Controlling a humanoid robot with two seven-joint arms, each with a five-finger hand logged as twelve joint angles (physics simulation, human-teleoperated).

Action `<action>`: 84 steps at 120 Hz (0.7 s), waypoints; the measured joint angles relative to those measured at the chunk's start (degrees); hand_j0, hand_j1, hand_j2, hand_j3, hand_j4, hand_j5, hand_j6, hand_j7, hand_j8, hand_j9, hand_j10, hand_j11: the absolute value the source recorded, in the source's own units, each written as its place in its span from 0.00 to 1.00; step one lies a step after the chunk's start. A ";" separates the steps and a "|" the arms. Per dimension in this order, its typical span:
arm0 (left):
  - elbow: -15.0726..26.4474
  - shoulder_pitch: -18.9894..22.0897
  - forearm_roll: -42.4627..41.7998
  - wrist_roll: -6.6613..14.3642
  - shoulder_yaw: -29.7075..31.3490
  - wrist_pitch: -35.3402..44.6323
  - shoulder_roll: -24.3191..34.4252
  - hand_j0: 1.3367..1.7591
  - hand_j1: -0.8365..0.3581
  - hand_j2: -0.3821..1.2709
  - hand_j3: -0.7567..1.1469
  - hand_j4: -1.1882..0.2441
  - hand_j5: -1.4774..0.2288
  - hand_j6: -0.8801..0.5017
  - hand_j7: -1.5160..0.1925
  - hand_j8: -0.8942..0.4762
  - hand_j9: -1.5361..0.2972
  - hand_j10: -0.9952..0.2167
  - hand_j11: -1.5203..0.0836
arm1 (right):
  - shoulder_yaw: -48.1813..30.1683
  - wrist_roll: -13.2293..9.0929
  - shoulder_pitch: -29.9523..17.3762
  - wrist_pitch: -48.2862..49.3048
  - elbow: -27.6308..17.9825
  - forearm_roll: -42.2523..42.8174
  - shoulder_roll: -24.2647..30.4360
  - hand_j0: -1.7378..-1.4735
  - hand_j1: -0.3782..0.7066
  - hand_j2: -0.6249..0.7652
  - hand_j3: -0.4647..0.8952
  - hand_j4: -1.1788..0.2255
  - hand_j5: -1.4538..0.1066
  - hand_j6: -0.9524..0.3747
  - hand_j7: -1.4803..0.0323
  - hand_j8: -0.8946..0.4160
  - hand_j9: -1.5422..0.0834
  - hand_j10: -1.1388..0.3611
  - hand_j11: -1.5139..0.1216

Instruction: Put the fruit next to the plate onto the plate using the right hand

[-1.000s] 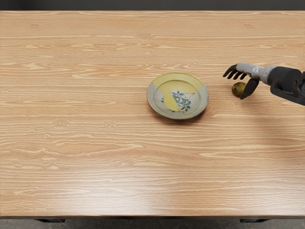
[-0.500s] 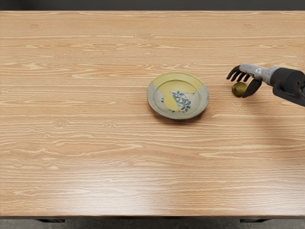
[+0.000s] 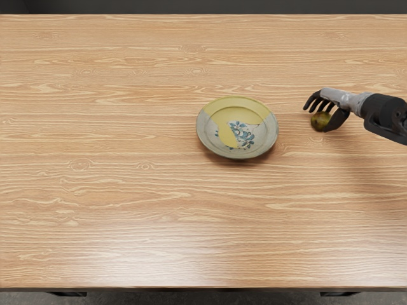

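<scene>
A wooden table point(image 3: 127, 203) is seen from above at a slant. A round plate point(image 3: 205, 124) is set slightly right of the table's middle; it is glazed grey-green, with a yellow patch towards 12 o'clock and a blue leaf pattern painted near its centre. Nothing is carried on the plate.

A small olive-yellow fruit point(image 3: 319, 121) is found at 3 o'clock from the plate, near it but clearly apart from its rim, and it appears to rest on the table surface. The right hand point(image 3: 331, 105) is placed directly against the fruit, over its 1 o'clock side, so that part of the fruit is covered by it. Whether the fruit is actually gripped or merely enclosed cannot be told from this view. The right arm point(image 3: 385, 114) is brought in from the picture's 3 o'clock edge, dark at the forearm and lighter grey at the wrist.
</scene>
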State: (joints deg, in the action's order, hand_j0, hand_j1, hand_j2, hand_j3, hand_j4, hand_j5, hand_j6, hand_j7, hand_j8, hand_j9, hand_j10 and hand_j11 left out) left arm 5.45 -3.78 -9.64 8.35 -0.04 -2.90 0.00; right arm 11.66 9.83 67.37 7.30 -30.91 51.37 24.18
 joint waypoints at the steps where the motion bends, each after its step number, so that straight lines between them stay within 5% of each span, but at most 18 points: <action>1: 0.00 0.00 0.00 0.00 0.00 0.00 0.00 0.76 0.97 0.23 0.40 0.81 0.85 0.62 0.87 0.64 0.82 0.80 0.93 | 0.01 0.00 0.00 -0.09 0.03 0.02 0.00 0.30 0.50 0.39 0.34 0.53 0.57 0.39 0.61 0.35 0.60 0.47 0.58; 84: 0.00 0.00 0.01 0.00 -0.02 0.00 0.00 0.76 0.97 0.23 0.40 0.81 0.85 0.62 0.87 0.64 0.82 0.80 0.93 | 4.42 1.82 -1.17 -4.82 3.93 0.12 -3.06 0.32 0.59 0.38 0.34 0.51 0.50 0.40 0.56 0.40 0.53 0.45 0.51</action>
State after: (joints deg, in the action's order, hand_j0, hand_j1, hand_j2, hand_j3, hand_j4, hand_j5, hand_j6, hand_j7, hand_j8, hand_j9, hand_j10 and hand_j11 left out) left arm 5.45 -3.78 -9.63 8.35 -0.06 -2.90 0.00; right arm 16.07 11.65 66.20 2.48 -26.98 51.49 21.12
